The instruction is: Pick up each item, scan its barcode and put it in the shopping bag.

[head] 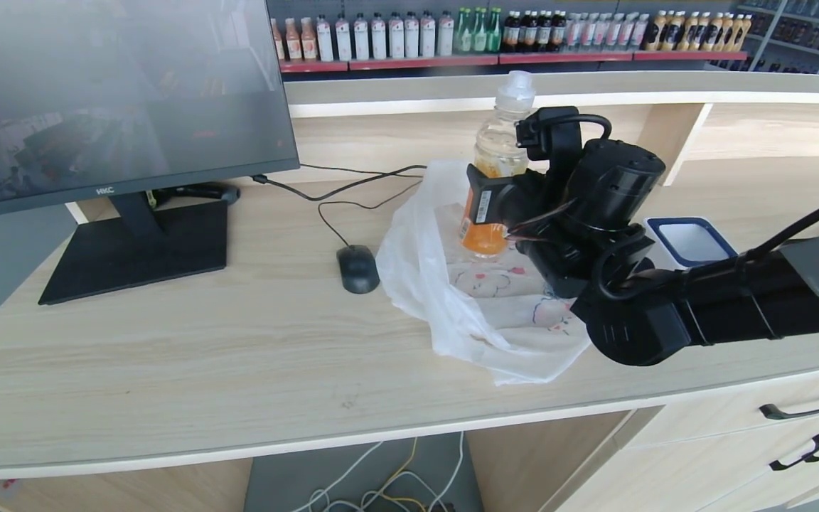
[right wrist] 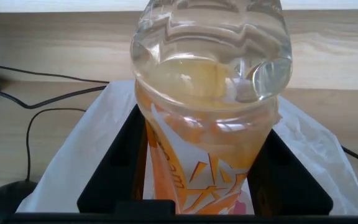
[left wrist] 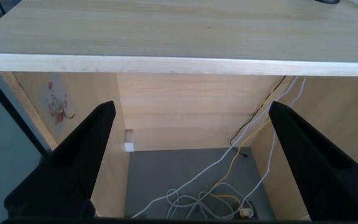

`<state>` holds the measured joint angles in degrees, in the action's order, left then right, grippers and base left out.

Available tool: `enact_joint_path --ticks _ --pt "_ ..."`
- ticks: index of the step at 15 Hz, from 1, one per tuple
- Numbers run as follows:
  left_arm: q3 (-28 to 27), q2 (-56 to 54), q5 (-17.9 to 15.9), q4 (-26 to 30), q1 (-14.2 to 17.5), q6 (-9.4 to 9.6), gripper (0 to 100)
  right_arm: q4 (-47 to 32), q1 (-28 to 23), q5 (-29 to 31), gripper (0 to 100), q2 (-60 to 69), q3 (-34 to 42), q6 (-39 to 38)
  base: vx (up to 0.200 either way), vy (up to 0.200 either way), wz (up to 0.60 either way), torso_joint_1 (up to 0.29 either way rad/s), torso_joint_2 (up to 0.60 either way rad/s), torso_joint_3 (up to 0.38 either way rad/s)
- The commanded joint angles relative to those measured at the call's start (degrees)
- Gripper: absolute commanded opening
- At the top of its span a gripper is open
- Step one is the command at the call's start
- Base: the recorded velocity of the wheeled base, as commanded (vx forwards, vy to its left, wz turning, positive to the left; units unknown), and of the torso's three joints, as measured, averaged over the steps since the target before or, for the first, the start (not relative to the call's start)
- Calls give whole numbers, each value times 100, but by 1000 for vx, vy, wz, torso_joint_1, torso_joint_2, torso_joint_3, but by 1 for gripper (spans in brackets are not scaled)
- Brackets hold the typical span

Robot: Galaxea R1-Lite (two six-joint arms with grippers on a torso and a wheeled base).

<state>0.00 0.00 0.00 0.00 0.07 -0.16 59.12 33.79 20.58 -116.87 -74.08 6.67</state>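
Head view: right gripper [head: 489, 208] pinches the juice bottle [head: 498, 146] at its labelled waist, upright over the shopping bag [head: 452, 313]. Rigid plastic, part-full, likely moderate weight, slick label. Bag limp. Mouse [head: 357, 268] at bag's 9 o'clock, blue tray [head: 690, 240] at 3. Left gripper [left wrist: 191, 106] spread, below the counter edge [left wrist: 166, 62].

A shop: shelves of bottled drinks [head: 495, 32] at twelve o'clock, a checkout monitor [head: 111, 92] at ten on the wooden counter [head: 239, 341].
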Motion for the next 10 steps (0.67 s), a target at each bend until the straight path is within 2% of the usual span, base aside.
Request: enact_joint_path --ticks 1,10 --pt "0 0 0 0 1 -2 100 11 49 8 0 -46 -1 1 0 0 0 0 0 0" --pt "0 0 0 0 1 -2 100 38 224 8 0 -213 43 -131 0 0 0 0 0 0"
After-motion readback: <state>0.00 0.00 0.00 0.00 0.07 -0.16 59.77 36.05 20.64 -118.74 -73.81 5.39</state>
